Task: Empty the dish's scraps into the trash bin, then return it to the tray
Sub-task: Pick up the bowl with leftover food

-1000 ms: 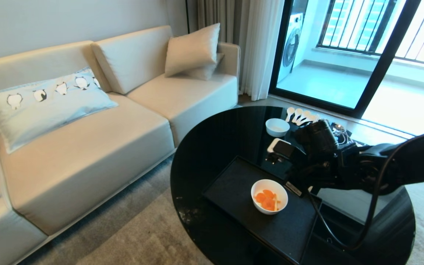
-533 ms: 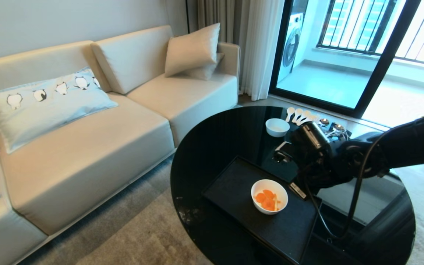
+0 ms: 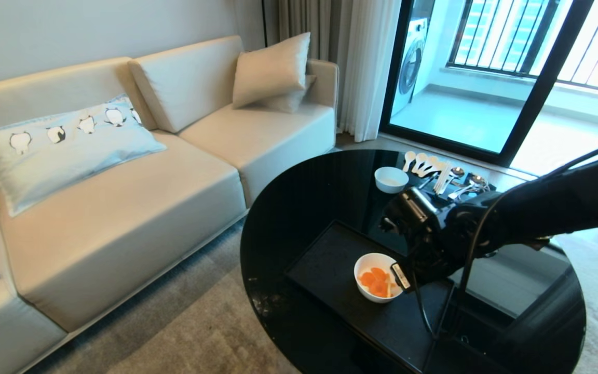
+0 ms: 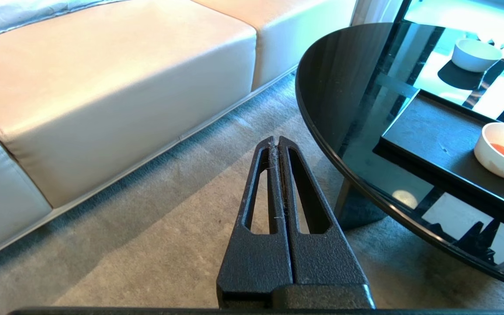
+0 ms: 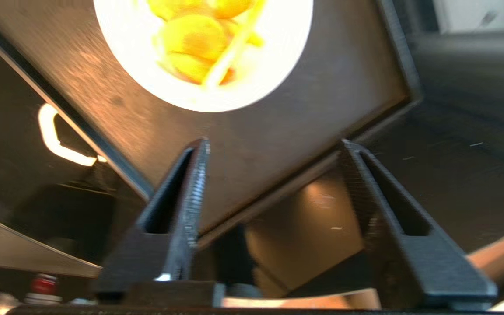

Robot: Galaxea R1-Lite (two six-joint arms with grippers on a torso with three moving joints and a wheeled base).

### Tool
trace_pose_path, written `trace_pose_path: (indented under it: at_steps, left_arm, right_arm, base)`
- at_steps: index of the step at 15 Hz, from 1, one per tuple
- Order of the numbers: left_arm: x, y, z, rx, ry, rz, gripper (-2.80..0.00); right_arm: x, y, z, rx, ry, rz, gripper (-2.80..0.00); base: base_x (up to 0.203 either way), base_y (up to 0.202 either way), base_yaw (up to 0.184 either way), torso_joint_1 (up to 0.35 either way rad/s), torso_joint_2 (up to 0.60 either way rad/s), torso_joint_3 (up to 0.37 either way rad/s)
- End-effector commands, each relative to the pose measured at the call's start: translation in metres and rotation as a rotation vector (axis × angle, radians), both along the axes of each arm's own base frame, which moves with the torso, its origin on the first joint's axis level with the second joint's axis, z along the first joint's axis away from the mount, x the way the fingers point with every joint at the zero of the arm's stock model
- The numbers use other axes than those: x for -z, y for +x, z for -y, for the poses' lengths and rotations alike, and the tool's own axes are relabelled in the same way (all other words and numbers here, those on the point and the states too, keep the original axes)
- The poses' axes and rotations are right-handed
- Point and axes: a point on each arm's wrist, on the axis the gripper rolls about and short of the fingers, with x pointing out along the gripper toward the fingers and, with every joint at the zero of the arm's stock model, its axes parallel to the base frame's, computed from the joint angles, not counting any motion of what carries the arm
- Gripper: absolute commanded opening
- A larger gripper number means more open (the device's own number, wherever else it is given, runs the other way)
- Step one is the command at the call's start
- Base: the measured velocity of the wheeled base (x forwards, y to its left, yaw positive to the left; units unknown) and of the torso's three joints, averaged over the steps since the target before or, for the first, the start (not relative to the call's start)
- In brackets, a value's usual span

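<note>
Reaching for the dish (image 3: 379, 277) is the step in hand: it sits with its scraps (image 3: 375, 281) on the tray (image 3: 330, 265), the right gripper (image 5: 274, 148) just beside its right rim, jaws apart. Next, they must straddle that rim and close.

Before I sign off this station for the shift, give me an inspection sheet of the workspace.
Surface: glossy black round table.
Job's things: dish with scraps sits on the tray; trash bin nothing seen.
Clutter: small white bowl, white spoons and cutlery at the far edge.
Grippers: right gripper open, empty, beside the dish; left gripper shut, parked over the carpet.
Cables: black cable hanging from the right arm.
Surroundings: sofa, cushions, curtain, balcony door.
</note>
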Motion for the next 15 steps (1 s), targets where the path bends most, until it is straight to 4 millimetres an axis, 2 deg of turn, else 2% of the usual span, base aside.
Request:
trace_pose_path:
  at_steps: [1,5,10,15]
  left_arm:
    - [0.000,0.000,0.000,0.000,-0.001,0.001,-2.80]
    - [0.000,0.000,0.000,0.000,-0.002,0.001,-2.80]
    - [0.000,0.000,0.000,0.000,-0.002,0.001,-2.80]
    - [0.000,0.000,0.000,0.000,-0.002,0.001,-2.80]
  right_arm:
    - [0.017,0.002,-0.013,0.033,0.014,-0.027,0.00]
    - [0.027,0.011,-0.034,0.134,0.088,-0.019,0.00]
    - [0.030,0.014,-0.032,0.192,0.113,-0.021,0.00]
    - [0.025,0.036,-0.024,0.274,0.162,0.023,0.00]
  base:
    - [0.000,0.000,0.000,0.000,0.00,0.000]
    - [0.000,0.000,0.000,0.000,0.00,0.000]
    - [0.000,0.000,0.000,0.000,0.00,0.000]
    - [0.000,0.000,0.000,0.000,0.00,0.000]
